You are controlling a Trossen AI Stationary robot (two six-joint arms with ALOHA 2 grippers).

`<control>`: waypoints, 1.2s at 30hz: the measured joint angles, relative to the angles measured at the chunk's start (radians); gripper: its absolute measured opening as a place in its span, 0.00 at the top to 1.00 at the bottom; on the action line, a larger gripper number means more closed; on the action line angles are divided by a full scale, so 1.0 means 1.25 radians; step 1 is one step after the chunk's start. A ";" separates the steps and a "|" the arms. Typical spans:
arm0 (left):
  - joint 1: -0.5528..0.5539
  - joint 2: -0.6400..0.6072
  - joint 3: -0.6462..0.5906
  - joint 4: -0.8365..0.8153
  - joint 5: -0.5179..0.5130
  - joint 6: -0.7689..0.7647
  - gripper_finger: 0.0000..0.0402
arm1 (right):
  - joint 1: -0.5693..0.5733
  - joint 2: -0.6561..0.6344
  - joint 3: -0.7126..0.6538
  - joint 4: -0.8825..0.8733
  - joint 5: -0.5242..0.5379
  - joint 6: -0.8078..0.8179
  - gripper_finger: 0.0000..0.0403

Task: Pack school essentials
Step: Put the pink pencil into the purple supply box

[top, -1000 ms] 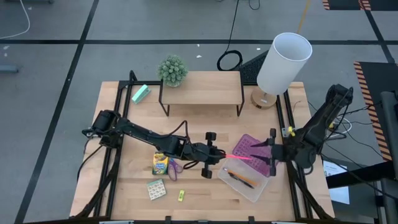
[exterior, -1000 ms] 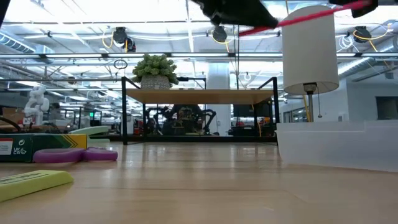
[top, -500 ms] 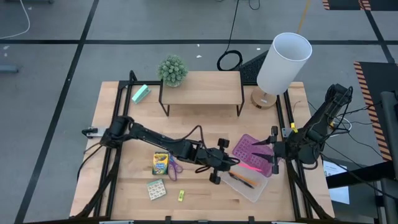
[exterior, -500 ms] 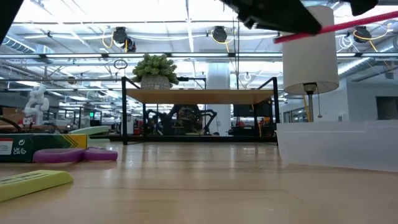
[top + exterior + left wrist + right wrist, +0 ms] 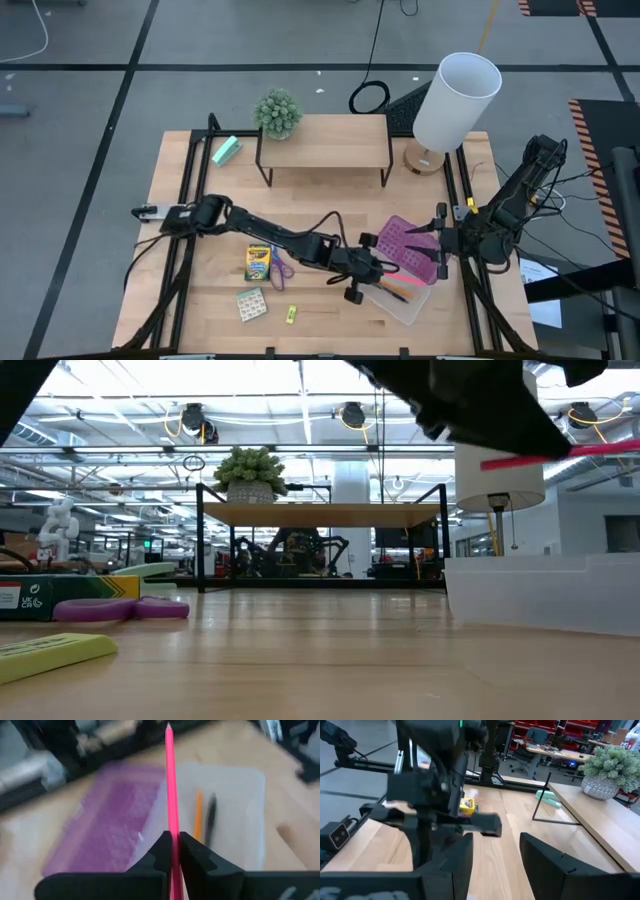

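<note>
My left claw is clamped on the pink pencil, held in the air over the clear box, where the orange pencil and black pen already lie. My right claw waits with fingers spread beside the box's purple lid. Crayon box, scissors, card pack sit on the table, well left of the box.

You have a small wooden shelf on black metal legs at the back of the light wooden tabletop. A spiky green potted plant sits on its left end. The mint-green block lies left of it; a white-shaded lamp stands right.
</note>
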 joint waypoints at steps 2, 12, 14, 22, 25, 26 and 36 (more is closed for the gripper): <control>0.000 0.013 0.001 0.016 -0.001 -0.022 0.94 | 0.000 0.001 0.000 -0.002 0.000 0.000 0.61; -0.001 0.046 0.001 0.022 0.016 -0.094 0.94 | 0.000 0.000 0.000 -0.001 0.000 0.005 0.61; -0.001 0.050 -0.001 0.013 0.022 -0.094 0.94 | 0.000 0.000 0.000 -0.001 0.000 0.006 0.61; -0.003 0.089 -0.001 0.030 0.043 -0.123 0.94 | 0.000 0.001 0.000 -0.001 0.000 0.012 0.61; -0.006 0.090 -0.001 0.032 0.044 -0.127 0.94 | 0.000 0.000 0.000 -0.001 0.000 0.012 0.61; -0.006 0.090 0.001 0.031 0.044 -0.128 0.94 | 0.000 0.001 0.000 -0.001 -0.001 0.012 0.61; -0.007 0.093 0.000 -0.008 0.058 -0.141 0.93 | 0.000 0.001 0.000 -0.001 -0.001 0.012 0.61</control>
